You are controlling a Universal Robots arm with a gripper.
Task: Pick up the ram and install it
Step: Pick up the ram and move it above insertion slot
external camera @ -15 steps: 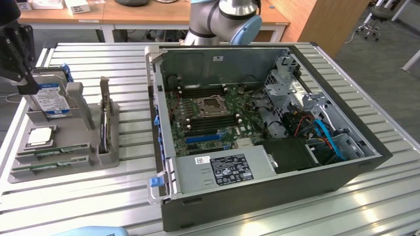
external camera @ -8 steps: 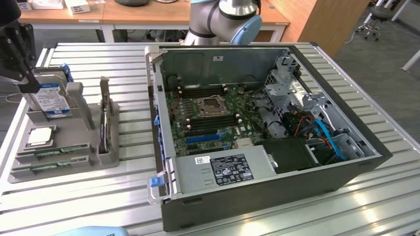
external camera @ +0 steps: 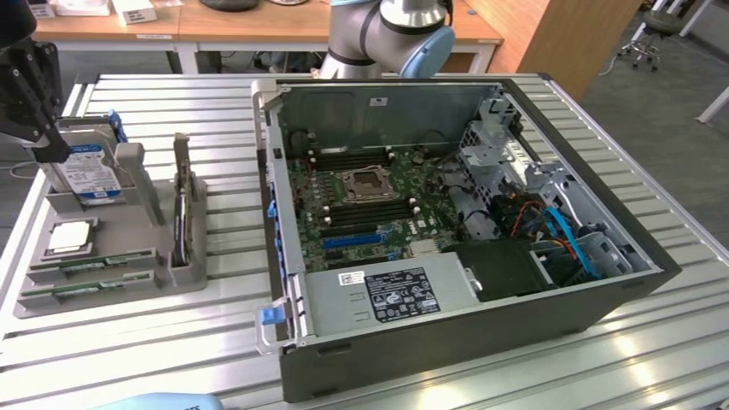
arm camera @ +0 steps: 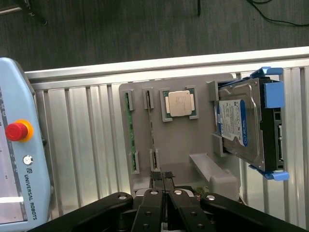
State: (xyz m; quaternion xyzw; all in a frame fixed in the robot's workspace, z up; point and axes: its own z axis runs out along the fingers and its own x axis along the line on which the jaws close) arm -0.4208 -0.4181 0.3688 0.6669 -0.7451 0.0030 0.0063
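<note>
The claw (arm camera: 162, 180) is pinched shut on nothing and hangs above one end of the grey tray (arm camera: 183, 140). The ram (arm camera: 151, 128) lies in its tray slot beside the processor chip (arm camera: 179, 103), near the claw's tips.

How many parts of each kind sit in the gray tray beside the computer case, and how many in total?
ram sticks: 2
silver processor chip: 1
hard drive: 1
upright circuit card: 1
Total in the gray tray: 5
</note>
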